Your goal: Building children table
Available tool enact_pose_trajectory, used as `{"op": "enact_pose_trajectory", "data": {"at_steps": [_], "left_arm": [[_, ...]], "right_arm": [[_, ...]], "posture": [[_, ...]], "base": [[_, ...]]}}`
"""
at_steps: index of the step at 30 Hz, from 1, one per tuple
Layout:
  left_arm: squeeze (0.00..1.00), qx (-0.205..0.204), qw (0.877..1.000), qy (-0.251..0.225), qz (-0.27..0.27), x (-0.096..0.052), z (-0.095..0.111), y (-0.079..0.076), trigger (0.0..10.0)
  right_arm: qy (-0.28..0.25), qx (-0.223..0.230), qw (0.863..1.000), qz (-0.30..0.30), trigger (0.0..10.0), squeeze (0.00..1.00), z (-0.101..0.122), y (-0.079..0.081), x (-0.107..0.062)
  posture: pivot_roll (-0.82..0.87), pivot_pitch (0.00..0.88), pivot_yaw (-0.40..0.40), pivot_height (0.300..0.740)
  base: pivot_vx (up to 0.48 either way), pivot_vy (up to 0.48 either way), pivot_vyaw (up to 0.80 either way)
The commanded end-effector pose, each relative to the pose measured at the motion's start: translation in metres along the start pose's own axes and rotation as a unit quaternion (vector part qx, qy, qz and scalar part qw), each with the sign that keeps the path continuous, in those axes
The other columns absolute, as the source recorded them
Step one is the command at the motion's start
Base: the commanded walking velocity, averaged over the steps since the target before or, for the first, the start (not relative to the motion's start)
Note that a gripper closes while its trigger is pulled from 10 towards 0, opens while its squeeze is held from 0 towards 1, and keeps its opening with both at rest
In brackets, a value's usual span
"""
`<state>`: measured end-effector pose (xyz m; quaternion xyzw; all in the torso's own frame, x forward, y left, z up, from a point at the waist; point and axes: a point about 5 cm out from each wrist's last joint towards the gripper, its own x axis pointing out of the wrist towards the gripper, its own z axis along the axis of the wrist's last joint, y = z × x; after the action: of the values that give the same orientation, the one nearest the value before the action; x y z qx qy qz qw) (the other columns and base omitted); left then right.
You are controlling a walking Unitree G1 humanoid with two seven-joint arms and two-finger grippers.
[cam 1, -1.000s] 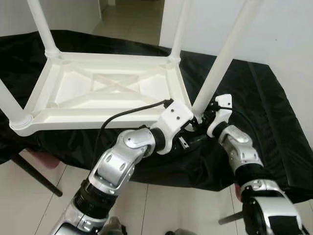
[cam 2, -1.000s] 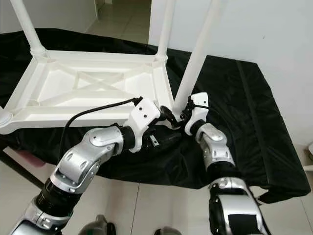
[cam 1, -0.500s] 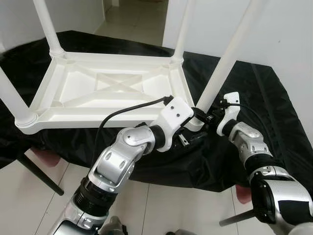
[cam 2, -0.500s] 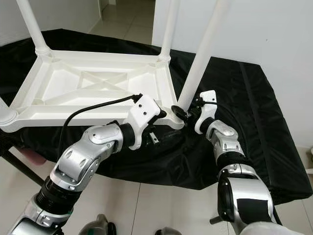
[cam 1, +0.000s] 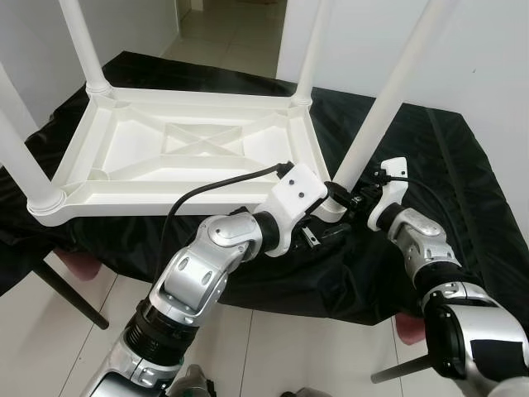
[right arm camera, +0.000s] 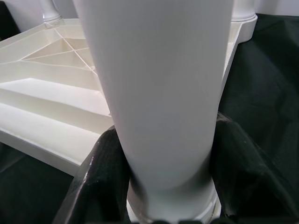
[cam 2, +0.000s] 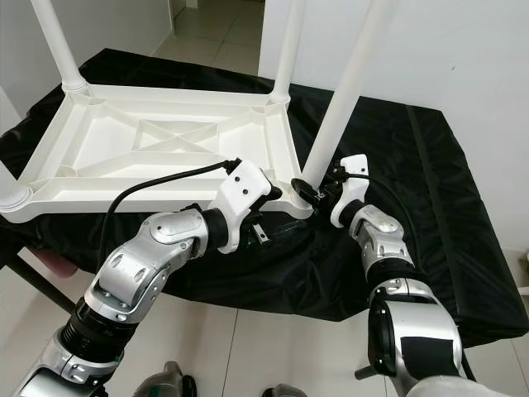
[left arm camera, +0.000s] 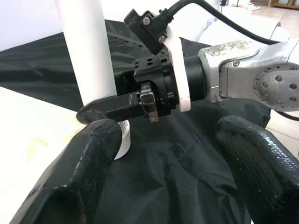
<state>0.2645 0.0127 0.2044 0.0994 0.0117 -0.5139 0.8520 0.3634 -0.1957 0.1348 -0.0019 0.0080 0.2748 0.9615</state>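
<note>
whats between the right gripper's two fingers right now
The near white table leg, just above its socket; the right gripper closes on its base, clearest in the right wrist view.

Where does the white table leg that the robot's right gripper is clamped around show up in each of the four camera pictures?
Left eye view: the leg rises from the upturned table's near right corner, right of centre.
Right eye view: the same leg, slightly further left.
Left wrist view: a white column at upper left.
Right wrist view: it stands between the right gripper fingers, centre.
Shared landmark: the black cloth.

White kids' table (cam 1: 190, 149) upside-down on black-clothed surface (cam 1: 463, 198).
</note>
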Motion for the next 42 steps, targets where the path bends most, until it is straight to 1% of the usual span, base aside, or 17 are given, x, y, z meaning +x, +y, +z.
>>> {"op": "enact_pose_trajectory", "data": {"at_steps": [1,5,9,13,16,17,18,19,20,21,22,23,27,33,39,40,42], "left_arm": [[0.00,-0.003,1.000,0.006,0.010,0.000,-0.003,-0.001,10.0],[0.00,-0.004,1.000,0.007,0.008,0.000,-0.003,-0.002,10.0],[0.00,-0.005,1.000,0.008,0.007,0.000,-0.004,-0.003,10.0],[0.00,-0.008,1.000,0.011,0.005,-0.001,-0.006,-0.005,10.0],[0.00,-0.008,1.000,0.011,0.004,-0.002,-0.006,-0.005,10.0],[0.00,-0.009,1.000,0.011,0.004,-0.001,-0.006,-0.005,10.0],[0.00,-0.009,1.000,0.011,0.004,-0.001,-0.006,-0.005,10.0],[0.00,-0.009,1.000,0.011,0.003,-0.001,-0.006,-0.006,10.0],[0.00,-0.009,1.000,0.011,0.003,-0.001,-0.006,-0.006,10.0],[0.00,-0.009,1.000,0.011,0.002,-0.001,-0.006,-0.006,10.0],[0.00,-0.009,1.000,0.011,0.002,-0.001,-0.006,-0.006,10.0],[0.00,-0.010,1.000,0.011,0.001,0.000,-0.006,-0.007,10.0],[0.00,-0.010,1.000,0.011,0.000,0.000,-0.006,-0.008,10.0],[0.00,-0.009,1.000,0.011,0.000,0.000,-0.006,-0.008,10.0],[0.00,-0.008,1.000,0.011,0.001,0.000,-0.006,-0.008,10.0],[0.00,-0.008,1.000,0.011,0.001,0.000,-0.007,-0.008,10.0],[0.00,-0.008,1.000,0.011,0.000,0.000,-0.007,-0.008,10.0]], "right_arm": [[-0.002,0.014,1.000,-0.022,10.0,0.00,-0.007,0.003,-0.002],[-0.002,0.006,0.996,-0.093,10.0,0.00,-0.010,0.005,0.000],[-0.005,0.006,0.994,-0.110,10.0,0.00,-0.010,0.006,0.000],[-0.018,0.043,0.975,-0.216,10.0,0.00,-0.013,0.015,0.001],[-0.017,0.049,0.970,-0.239,10.0,0.00,-0.014,0.016,0.000],[-0.018,0.048,0.960,-0.275,10.0,0.00,-0.014,0.018,0.000],[-0.018,0.048,0.960,-0.275,10.0,0.00,-0.014,0.018,0.000],[-0.016,0.040,0.949,-0.313,10.0,0.00,-0.014,0.023,-0.001],[-0.016,0.040,0.949,-0.313,10.0,0.00,-0.014,0.023,-0.001],[-0.017,0.036,0.935,-0.353,10.0,0.00,-0.014,0.031,-0.001],[-0.017,0.036,0.935,-0.353,10.0,0.00,-0.014,0.031,-0.001],[-0.023,0.039,0.917,-0.397,10.0,0.00,-0.014,0.048,-0.001],[-0.028,0.034,0.918,-0.395,10.0,0.00,-0.012,0.056,0.001],[-0.021,0.028,0.916,-0.400,10.0,0.00,-0.010,0.054,0.000],[-0.011,0.029,0.917,-0.398,10.0,0.00,-0.012,0.060,0.001],[-0.013,0.033,0.919,-0.393,10.0,1.00,-0.012,0.059,0.001],[-0.015,0.037,0.919,-0.392,10.0,1.00,-0.011,0.059,-0.001]], "posture": [[0.06,0.019,-0.054,0.740],[0.06,0.027,-0.053,0.740],[0.06,0.028,-0.054,0.740],[0.06,0.034,-0.055,0.740],[0.06,0.034,-0.055,0.740],[0.06,0.034,-0.055,0.740],[0.06,0.034,-0.055,0.740],[0.06,0.034,-0.057,0.740],[0.06,0.034,-0.057,0.740],[0.06,0.033,-0.058,0.740],[0.06,0.033,-0.058,0.740],[0.06,0.028,-0.061,0.740],[0.06,0.025,-0.064,0.740],[0.06,0.022,-0.066,0.740],[0.07,0.013,-0.066,0.740],[0.06,0.011,-0.065,0.740],[0.06,0.011,-0.064,0.740]], "base": [[0.000,0.000,0.00],[0.000,0.000,0.00],[0.000,0.000,0.00],[0.000,0.000,0.00],[0.000,0.000,0.00],[0.000,0.000,0.00],[0.000,0.000,0.00],[0.000,0.000,0.00],[0.000,0.000,0.00],[0.000,0.000,0.00],[0.000,0.000,0.00],[0.000,0.000,0.00],[0.000,0.000,0.00],[0.000,0.000,0.00],[0.000,0.000,0.00],[0.000,0.000,0.00],[0.000,0.000,0.00]]}}
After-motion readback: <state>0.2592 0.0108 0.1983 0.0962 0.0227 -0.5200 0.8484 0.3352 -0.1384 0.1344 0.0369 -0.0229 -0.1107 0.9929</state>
